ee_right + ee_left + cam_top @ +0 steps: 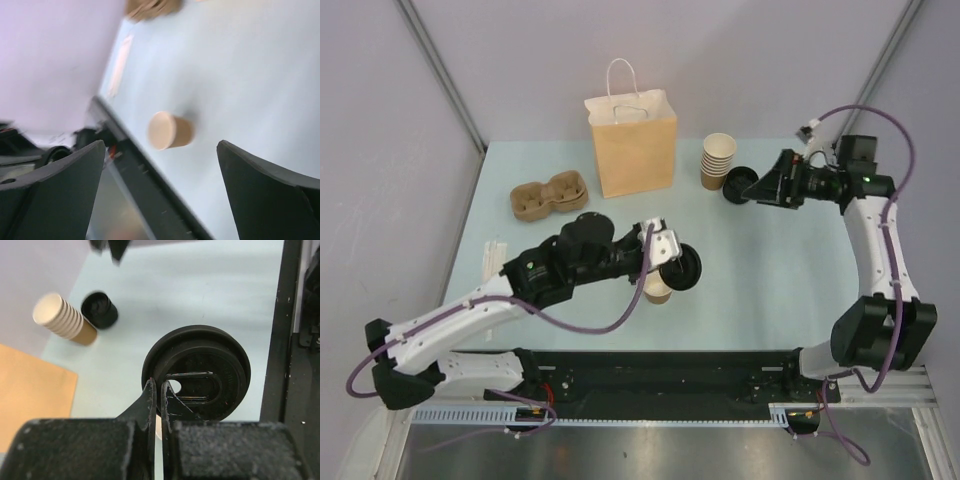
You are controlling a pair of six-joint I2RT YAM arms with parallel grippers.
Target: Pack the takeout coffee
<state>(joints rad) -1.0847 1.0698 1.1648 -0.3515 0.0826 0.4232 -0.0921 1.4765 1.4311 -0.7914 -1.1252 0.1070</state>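
While left gripper (159, 395) is pinching lid (200, 365) rim mid-frame, right gripper (161, 150) is gaping empty; cup (170, 131) seeming light, crushable, wanting gentle mid-wall hold.

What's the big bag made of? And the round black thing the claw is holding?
The bag looks like brown paper: matte, with fold lines. The black lid in the left claw is probably plastic: smooth, slightly shiny, with moulded ridges.

Top external: looking down from behind, covering the whole desk (770, 290).
Left wrist: hovering close, facing the far right corner.
Right wrist: facing the near left corner.
Shared: catching the brown cup (658, 291) (170, 131), top and right wrist.
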